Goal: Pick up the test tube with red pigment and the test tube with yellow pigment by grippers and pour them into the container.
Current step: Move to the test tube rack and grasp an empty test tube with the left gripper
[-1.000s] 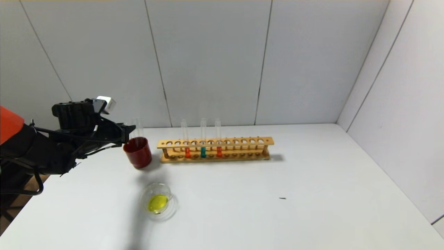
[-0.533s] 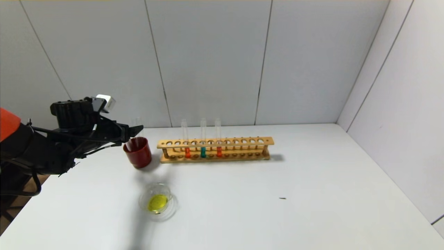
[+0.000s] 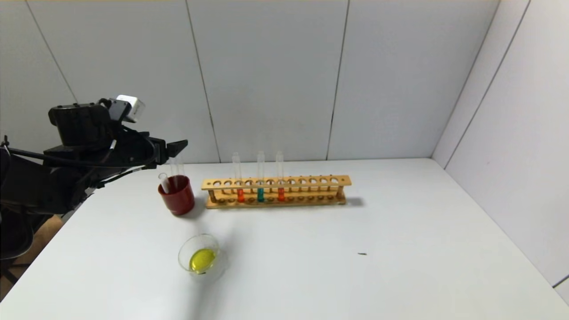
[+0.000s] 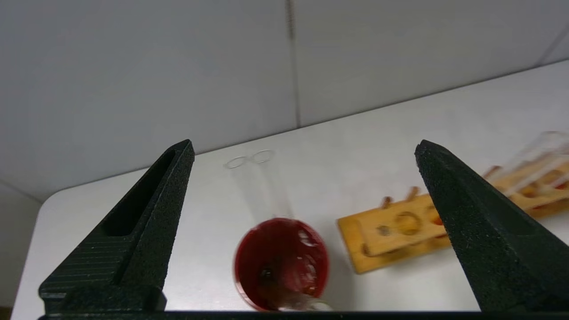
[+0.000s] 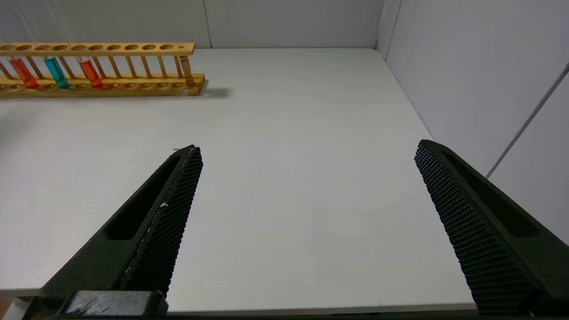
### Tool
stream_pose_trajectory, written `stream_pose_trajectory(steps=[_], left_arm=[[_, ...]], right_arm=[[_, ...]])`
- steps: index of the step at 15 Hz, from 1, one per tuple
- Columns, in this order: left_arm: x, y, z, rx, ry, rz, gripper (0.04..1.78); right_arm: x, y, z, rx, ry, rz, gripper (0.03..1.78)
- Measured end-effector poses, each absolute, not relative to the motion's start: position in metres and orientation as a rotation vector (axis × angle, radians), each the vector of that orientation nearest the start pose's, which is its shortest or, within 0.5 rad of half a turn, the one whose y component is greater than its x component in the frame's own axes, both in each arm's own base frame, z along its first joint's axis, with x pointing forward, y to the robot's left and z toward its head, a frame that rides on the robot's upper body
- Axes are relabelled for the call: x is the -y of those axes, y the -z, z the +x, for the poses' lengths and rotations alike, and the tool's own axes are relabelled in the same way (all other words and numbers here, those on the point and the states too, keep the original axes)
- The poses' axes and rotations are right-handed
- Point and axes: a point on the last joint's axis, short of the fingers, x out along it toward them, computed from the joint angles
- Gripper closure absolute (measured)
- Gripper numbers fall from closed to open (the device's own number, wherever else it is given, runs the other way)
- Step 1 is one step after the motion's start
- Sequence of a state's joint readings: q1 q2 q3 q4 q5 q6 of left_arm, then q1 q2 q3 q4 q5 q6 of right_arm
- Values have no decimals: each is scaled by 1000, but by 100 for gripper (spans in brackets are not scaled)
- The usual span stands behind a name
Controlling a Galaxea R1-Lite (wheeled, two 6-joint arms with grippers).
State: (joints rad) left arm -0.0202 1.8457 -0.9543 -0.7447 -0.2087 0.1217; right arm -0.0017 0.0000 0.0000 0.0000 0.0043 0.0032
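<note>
While the left end effector [image 3: 178, 146] hangs above the dark red cup [image 3: 176, 196] at the left of the tabletop [image 3: 400, 249], its fingers [image 4: 146, 222] are spread wide and grip nothing. Clear empty tubes [image 3: 171, 175] stand in the cup, their rims showing between the fingers in the left wrist view [image 4: 249, 158]. Nearer the robot, the container [image 3: 201, 257], a low glass dish, rests on the tabletop with a pool of yellow liquid inside. To the right of the cup, the wooden rack [image 3: 275, 191] holds three upright tubes: a test tube with red pigment [image 3: 240, 189], a teal tube [image 3: 260, 189] and a second red tube [image 3: 280, 189]. Farther right, the right end effector [image 5: 306, 186] sits over bare tabletop, well apart from the rack, its fingers likewise spread and empty.
</note>
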Motion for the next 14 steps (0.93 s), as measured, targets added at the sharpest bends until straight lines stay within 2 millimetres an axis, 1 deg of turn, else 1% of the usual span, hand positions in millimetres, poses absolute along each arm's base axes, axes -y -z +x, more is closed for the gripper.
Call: stream_pose_trajectory(steps=[3,5,8,10,14], left_arm=[[47,-202,333,-128,342,114,7],[67,-206,323,-123,407,117,7],[87,-196,313,-155,476,116,7],[96,-186,312,-184,501,113,7],[105,-166,324,-220,516,114,7]], right_arm=[[0,-75,-23,0,-3,3,6],[0,-75,-23,0,-3,3,6],[0,-75,-23,0,-3,3,6],[0,-75,-23,0,-3,3,6],[0,-75,-23,0,-2,3,6]])
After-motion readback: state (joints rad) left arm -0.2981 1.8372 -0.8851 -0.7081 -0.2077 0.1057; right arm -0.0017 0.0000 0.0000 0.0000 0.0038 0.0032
